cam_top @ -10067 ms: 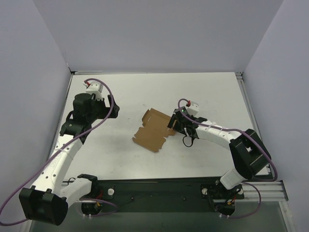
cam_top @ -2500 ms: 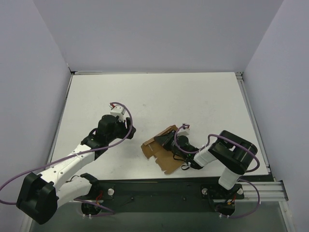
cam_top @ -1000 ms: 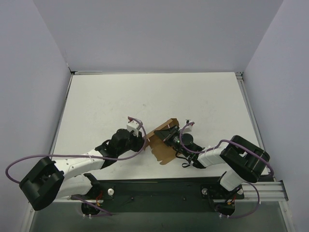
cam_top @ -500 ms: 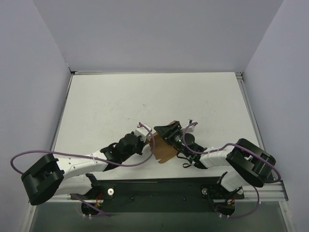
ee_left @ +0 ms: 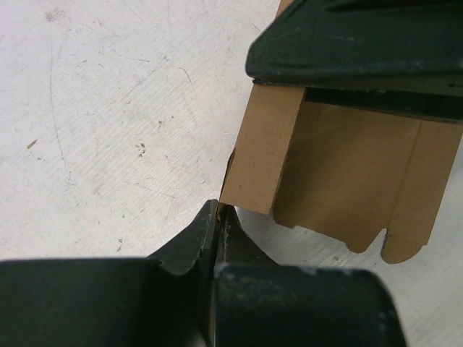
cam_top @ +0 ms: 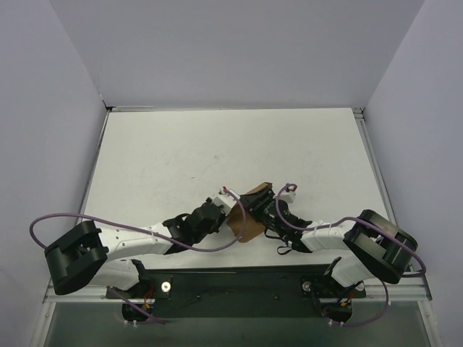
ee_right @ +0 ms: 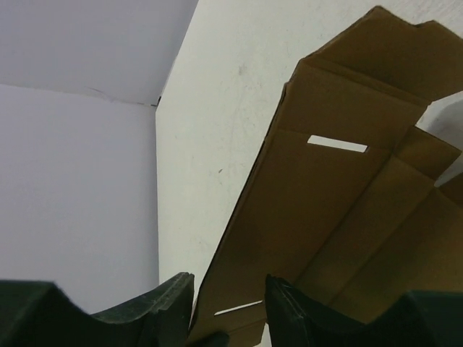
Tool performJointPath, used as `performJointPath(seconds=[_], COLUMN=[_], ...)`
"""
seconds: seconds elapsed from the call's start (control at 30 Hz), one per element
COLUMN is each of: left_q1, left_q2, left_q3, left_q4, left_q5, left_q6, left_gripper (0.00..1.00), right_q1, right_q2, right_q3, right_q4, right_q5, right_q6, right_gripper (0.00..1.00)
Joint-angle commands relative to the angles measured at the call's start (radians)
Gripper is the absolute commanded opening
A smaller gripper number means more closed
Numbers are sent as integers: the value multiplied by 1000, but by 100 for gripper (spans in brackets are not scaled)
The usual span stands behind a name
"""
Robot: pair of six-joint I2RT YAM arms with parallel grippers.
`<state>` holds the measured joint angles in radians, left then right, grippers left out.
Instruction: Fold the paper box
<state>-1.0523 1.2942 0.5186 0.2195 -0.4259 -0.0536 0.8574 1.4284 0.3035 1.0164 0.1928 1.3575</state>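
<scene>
The paper box (cam_top: 249,225) is a thin brown cardboard cut-out, part-folded and raised off the table near the front edge. In the left wrist view my left gripper (ee_left: 219,208) is shut on the bottom corner of a flap of the paper box (ee_left: 354,173). From above, the left gripper (cam_top: 233,210) is at the box's left side and the right gripper (cam_top: 259,204) at its right. In the right wrist view the right gripper (ee_right: 228,282) is closing, its fingers astride the lower edge of the slotted paper box (ee_right: 340,188) without pinching it.
The white table (cam_top: 217,144) is walled by pale panels at the left, back and right. A black rail (cam_top: 239,278) with the arm bases runs along the near edge. Purple cables loop off both arms.
The left gripper has moved right to the box and shut on its corner. The right gripper, open a second ago, is now closing. The box has shifted toward the near edge.
</scene>
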Motion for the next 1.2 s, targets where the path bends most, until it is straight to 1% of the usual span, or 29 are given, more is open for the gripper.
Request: performJointPath(seconds=[0.0, 0.17, 0.2, 0.4, 0.43, 0.5, 0.53, 0.57, 0.67, 0.7, 0.8, 0.93, 0.97, 1.0, 1.07, 1.17], left_q1=[-9, -9, -9, -11, -11, -11, -12, -12, -12, -9, -5, 64, 113, 130, 178, 218], left_q2=[17, 25, 31, 33, 28, 4, -9, -34, -100, -120, -199, -274, -282, -282, -273, -239], left_q3=[32, 35, 37, 41, 46, 49, 47, 46, 34, 28, -11, -51, -57, -64, -74, -94], left_q4=[-23, -26, -26, -40, -46, -60, -63, -66, -80, -83, -72, -62, -65, -75, -89, -94], left_q5=[-54, -73, -70, -66, -63, -57, -45, -37, 10, 22, 70, 153, 170, 182, 159, 154], left_q6=[23, 18, 18, 6, 5, -6, -8, -9, -21, -26, -48, -117, -144, -158, -205, -245], left_gripper=[0, 0, 0, 0, 3, 25, 32, 43, 63, 69, 76, 78, 77, 77, 77, 77], right_q1=[-9, -9, -9, -9, -9, -9, -9, -9, -9, -9, -8, -8, -8, -8, -8, -8], right_q2=[3, 50, 56, 84, 83, 79, 76, 75, 75, 76, 83, 81, 81, 81, 79, 78], right_q3=[22, 3, 2, -20, -23, -26, -27, -26, -27, -29, -32, -32, -33, -35, -35, -33], right_q4=[7, 63, 73, 117, 117, 110, 106, 99, 96, 96, 102, 106, 111, 114, 116, 117], right_q5=[36, 37, 39, 48, 53, 57, 62, 60, 69, 71, 71, 73, 73, 74, 74, 74], right_q6=[15, 26, 26, 28, 29, 29, 28, 28, 26, 26, 28, 28, 28, 28, 26, 26], right_gripper=[36, 26, 22, 11, 10, 6, 5, 4, 3, 1, 0, 0, 0, 0, 0, 0])
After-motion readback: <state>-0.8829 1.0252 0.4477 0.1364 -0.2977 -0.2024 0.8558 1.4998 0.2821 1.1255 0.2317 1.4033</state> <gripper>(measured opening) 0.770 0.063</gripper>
